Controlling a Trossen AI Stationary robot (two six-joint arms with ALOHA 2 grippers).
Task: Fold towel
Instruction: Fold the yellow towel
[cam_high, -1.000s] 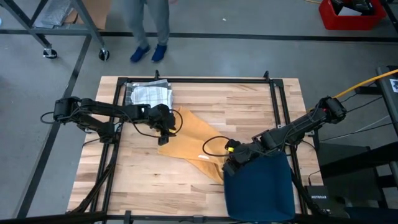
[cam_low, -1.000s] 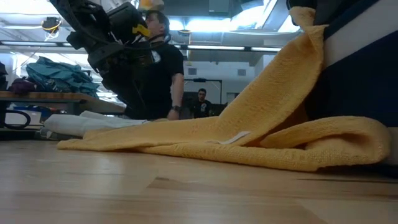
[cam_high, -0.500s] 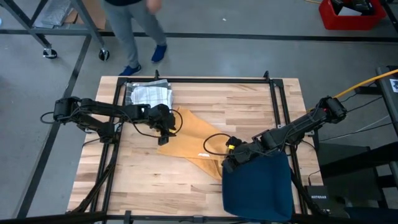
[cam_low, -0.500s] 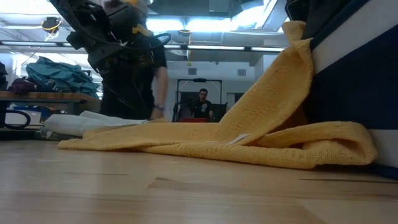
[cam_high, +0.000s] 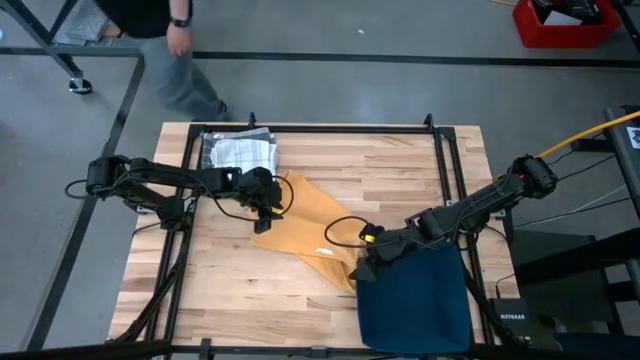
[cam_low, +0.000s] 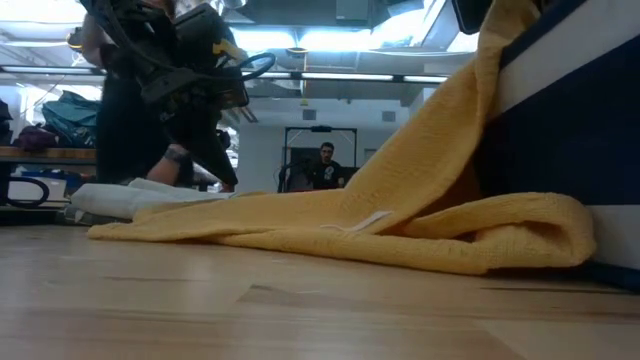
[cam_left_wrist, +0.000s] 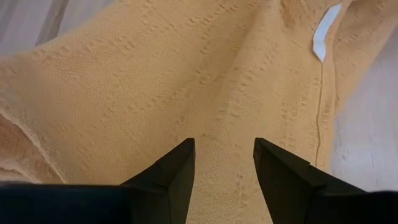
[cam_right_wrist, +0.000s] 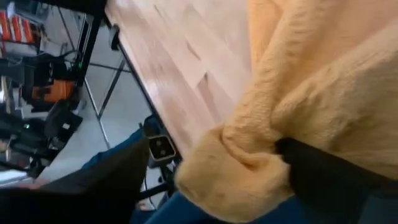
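the yellow towel (cam_high: 305, 225) is seen lying crumpled mid-table, soft, light and limp; a grip at a corner or hem is judged best. the left gripper (cam_left_wrist: 221, 163) is held spread just above the cloth. the right gripper (cam_high: 366, 267) is caught mid-release, a bunched edge still draped on one finger. a blue bin stands near right. the wooden table (cam_high: 390, 170) looks smooth; a person (cam_high: 150, 35) is seen beyond the far edge.

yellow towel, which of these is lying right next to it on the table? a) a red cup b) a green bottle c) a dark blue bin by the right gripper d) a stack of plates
c: the high view shows a dark blue bin at the table's front right, against the yellow towel where the right gripper meets it; no cup, bottle or plates appear.
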